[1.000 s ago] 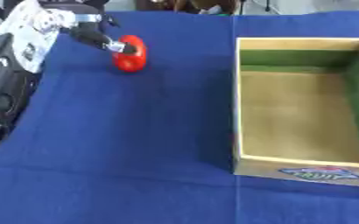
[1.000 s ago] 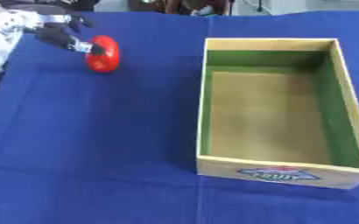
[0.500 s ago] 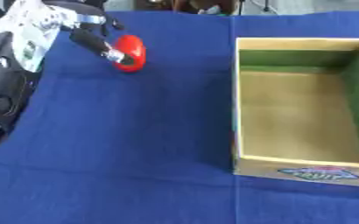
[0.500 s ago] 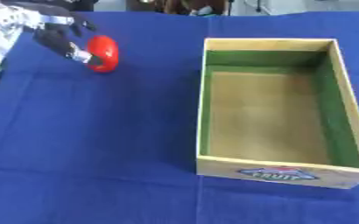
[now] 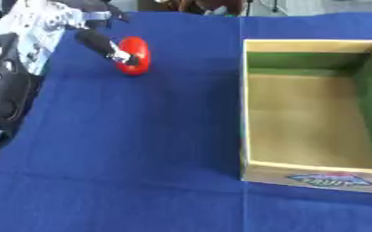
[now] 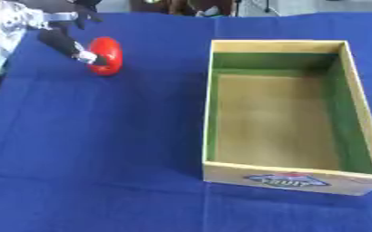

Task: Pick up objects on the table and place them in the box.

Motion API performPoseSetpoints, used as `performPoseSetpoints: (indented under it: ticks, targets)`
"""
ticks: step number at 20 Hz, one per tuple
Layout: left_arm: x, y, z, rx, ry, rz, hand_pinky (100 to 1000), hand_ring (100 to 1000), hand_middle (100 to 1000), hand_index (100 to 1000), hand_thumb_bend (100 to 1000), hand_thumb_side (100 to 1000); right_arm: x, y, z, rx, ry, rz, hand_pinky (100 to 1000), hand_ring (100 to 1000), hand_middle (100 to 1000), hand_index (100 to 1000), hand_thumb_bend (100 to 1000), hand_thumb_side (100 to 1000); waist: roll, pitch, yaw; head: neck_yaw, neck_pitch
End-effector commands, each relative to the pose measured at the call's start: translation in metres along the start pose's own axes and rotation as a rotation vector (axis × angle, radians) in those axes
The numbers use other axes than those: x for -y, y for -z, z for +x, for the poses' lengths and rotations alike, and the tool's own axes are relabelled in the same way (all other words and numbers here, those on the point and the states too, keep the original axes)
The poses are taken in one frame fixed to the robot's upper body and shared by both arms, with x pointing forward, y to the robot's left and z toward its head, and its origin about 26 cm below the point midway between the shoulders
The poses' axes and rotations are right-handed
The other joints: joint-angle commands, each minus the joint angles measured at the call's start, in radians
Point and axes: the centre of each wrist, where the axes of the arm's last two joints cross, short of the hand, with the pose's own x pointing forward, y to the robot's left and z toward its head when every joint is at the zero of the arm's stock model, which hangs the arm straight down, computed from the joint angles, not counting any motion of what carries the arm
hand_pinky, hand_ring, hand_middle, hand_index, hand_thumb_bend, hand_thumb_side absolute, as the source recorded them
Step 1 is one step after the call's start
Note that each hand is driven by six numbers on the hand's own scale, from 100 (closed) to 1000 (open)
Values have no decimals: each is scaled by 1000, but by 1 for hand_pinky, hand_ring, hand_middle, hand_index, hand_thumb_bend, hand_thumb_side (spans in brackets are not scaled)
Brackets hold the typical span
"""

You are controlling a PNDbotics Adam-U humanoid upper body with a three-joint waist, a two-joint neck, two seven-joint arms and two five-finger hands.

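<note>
On the blue tablecloth [image 5: 141,149] (box [image 6: 288,174] well apart), the left hand [image 5: 102,41] lays straight fingers against the red object [image 5: 135,55].

My left hand [image 5: 102,38] has stretched a finger further along the near side of the red fruit [image 5: 134,55].

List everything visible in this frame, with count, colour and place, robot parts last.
Red object: one, red, rounded, far left of the table, well apart from the box.
Box: one, wooden with green inner walls and a printed label on its near side, right of the table, nothing inside.
Tablecloth: one, blue, covering the table.
Left robot hand: one, black and silver, upper left, a finger touching the red object.
Right robot hand: not in view.
</note>
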Motion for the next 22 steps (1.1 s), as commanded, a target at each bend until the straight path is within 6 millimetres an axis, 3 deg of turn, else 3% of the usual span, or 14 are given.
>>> performPoseSetpoints:
  ticks: [1,9,22]
  targets:
    - [-6,-4,-8,-42,29,48,602,804,893,1000,549,648,4,7,5,30,4,-3,764,747,781,778,100,952,-3,-20,-3,4,-12]
    - [9,7,-11,-13,-23,3,559,763,870,1000,543,644,3,7,5,24,7,-18,764,747,779,773,100,946,-3,-11,-9,7,-17]
    - [4,8,-4,71,-94,79,538,753,888,1000,547,643,2,6,5,-10,-1,-24,763,742,773,760,100,929,-4,-2,-10,12,-23]
